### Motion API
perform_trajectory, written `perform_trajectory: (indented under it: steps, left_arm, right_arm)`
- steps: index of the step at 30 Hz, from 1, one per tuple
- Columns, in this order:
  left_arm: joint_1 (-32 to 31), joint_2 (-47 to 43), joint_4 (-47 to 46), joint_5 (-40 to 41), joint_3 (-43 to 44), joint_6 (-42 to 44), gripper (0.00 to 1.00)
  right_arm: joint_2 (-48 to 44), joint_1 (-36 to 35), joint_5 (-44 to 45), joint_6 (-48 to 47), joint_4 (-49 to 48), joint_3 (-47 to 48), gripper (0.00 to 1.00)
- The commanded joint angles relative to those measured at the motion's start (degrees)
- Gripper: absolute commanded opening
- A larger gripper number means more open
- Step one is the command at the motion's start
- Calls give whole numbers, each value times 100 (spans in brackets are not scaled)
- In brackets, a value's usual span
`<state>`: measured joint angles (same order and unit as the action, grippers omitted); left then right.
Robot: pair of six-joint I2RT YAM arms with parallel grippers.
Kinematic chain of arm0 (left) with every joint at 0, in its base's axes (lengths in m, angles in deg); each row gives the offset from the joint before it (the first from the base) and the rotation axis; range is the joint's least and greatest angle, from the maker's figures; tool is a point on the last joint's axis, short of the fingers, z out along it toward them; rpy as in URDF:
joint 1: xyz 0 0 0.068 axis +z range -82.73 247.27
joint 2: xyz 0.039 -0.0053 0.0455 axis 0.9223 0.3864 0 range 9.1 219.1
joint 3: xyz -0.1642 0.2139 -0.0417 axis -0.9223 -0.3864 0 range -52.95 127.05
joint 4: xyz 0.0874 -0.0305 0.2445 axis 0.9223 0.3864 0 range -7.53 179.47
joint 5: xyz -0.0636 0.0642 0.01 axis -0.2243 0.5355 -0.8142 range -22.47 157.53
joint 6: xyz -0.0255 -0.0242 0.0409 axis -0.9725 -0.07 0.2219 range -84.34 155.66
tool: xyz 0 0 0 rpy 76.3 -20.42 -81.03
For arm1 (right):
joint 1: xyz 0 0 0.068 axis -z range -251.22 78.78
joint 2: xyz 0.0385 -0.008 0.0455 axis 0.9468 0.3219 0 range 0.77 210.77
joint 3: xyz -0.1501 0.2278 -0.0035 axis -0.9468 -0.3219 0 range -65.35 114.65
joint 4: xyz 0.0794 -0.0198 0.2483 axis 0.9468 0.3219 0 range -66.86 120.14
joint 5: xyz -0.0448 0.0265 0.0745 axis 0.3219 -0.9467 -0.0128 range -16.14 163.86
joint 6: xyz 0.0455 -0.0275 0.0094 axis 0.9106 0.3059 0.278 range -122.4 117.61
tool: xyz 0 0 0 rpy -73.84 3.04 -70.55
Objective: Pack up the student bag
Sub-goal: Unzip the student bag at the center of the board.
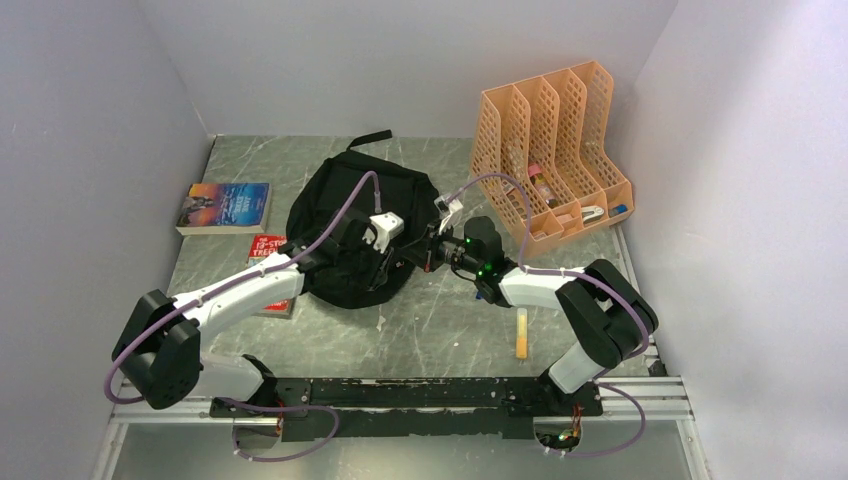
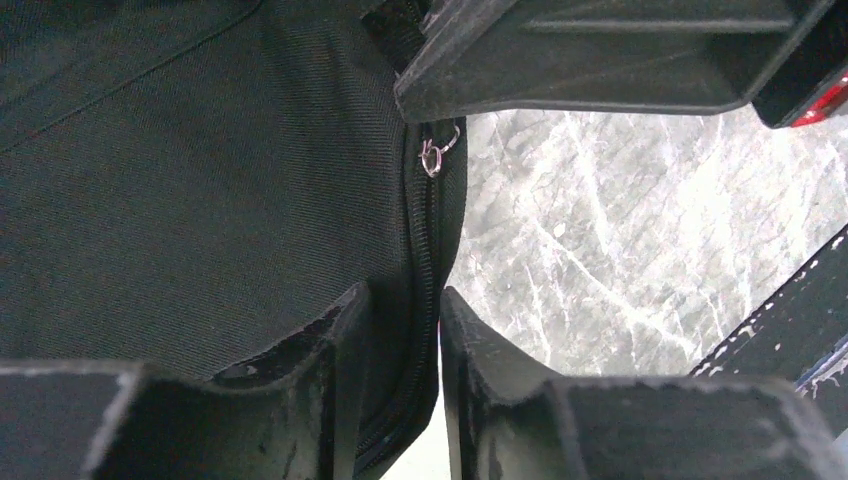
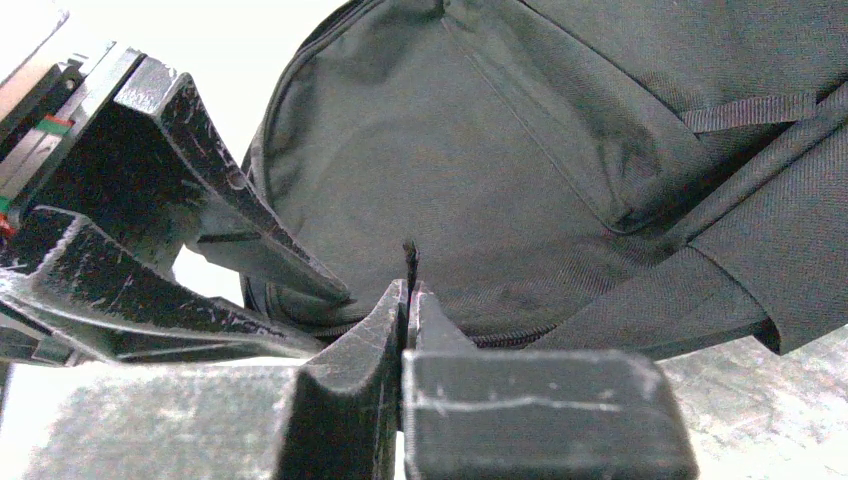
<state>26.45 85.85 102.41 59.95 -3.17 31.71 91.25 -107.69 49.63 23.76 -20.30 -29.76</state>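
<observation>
The student bag (image 1: 340, 215), a floppy black backpack, lies in the middle of the table. My left gripper (image 1: 386, 264) is at its near right edge. In the left wrist view the bag's zipper seam (image 2: 425, 250) runs between the two fingers of the left gripper (image 2: 403, 305), which are closing on it from both sides. My right gripper (image 1: 424, 254) meets that edge from the right. Its jaws (image 3: 408, 292) are shut on a thin dark zipper pull (image 3: 409, 256) that sticks up between the tips. A small metal ring (image 2: 432, 157) hangs just under the right gripper's fingers (image 2: 600, 60).
An orange mesh file organiser (image 1: 550, 150) with small items stands at the back right. A book (image 1: 224, 207) lies at the left, and a red book (image 1: 268, 248) sits partly under my left arm. A yellow stick (image 1: 521, 333) lies near the right arm's base. Walls close in three sides.
</observation>
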Motion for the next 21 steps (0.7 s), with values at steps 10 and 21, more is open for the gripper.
perform_trajectory:
  steps: [10,21]
  left_arm:
    - [-92,0,128,77,49,61,5]
    - [-105,-175,286,-86,-27,144,5]
  right_arm:
    - [94,134,654,-46,270,484,0]
    - [552,293,1925,-349,933,1191,0]
